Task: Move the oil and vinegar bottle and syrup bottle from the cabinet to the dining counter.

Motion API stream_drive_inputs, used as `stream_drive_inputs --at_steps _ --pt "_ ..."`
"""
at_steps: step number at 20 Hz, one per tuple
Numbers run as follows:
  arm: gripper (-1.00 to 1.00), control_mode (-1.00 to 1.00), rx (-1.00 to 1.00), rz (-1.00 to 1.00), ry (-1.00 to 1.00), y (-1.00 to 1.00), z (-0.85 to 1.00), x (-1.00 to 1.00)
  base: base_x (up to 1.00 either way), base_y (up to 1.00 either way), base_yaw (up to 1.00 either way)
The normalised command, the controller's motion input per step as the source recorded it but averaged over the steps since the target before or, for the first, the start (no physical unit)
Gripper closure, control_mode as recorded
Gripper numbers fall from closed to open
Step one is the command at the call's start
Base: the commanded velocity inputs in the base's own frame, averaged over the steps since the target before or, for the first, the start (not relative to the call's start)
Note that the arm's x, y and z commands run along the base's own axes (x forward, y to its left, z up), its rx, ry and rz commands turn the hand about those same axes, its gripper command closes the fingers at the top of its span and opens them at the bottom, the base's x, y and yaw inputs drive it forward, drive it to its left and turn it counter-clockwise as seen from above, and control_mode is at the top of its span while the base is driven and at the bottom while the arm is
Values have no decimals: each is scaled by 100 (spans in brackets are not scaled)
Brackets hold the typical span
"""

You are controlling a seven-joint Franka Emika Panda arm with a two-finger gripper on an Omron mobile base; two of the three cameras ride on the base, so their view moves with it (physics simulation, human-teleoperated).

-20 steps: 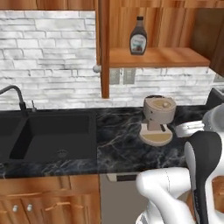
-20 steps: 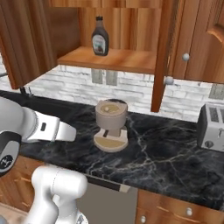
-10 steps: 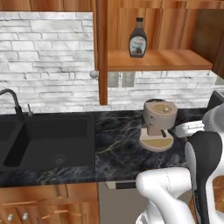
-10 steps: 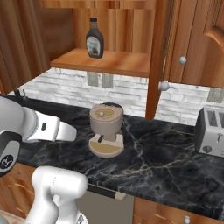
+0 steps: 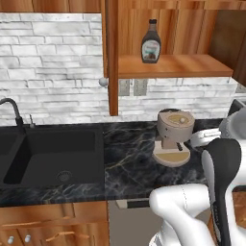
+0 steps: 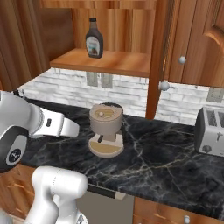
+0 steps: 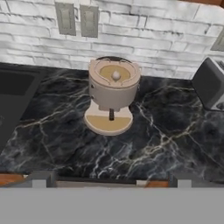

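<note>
The toaster [image 7: 211,83] is cut by the hand view's right edge; the syrup bottle's [image 5: 151,42] label is unreadable.

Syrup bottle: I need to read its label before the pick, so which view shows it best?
The left base view: the syrup bottle faces the camera squarely on the cabinet shelf. The right base view shows it slightly angled.

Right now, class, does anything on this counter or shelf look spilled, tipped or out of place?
Nothing stands out. The syrup bottle stands upright on the cabinet shelf, and the coffee machine sits square on the dry counter.
</note>
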Motion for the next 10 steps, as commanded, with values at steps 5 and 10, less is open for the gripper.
stream_drive_inputs --at_steps 5,10 --pt "-100 -100 11 18 -3 -22 2 48 0 0 0" --pt "-100 -100 10 25 -14 -19 14 25 0 0 0"
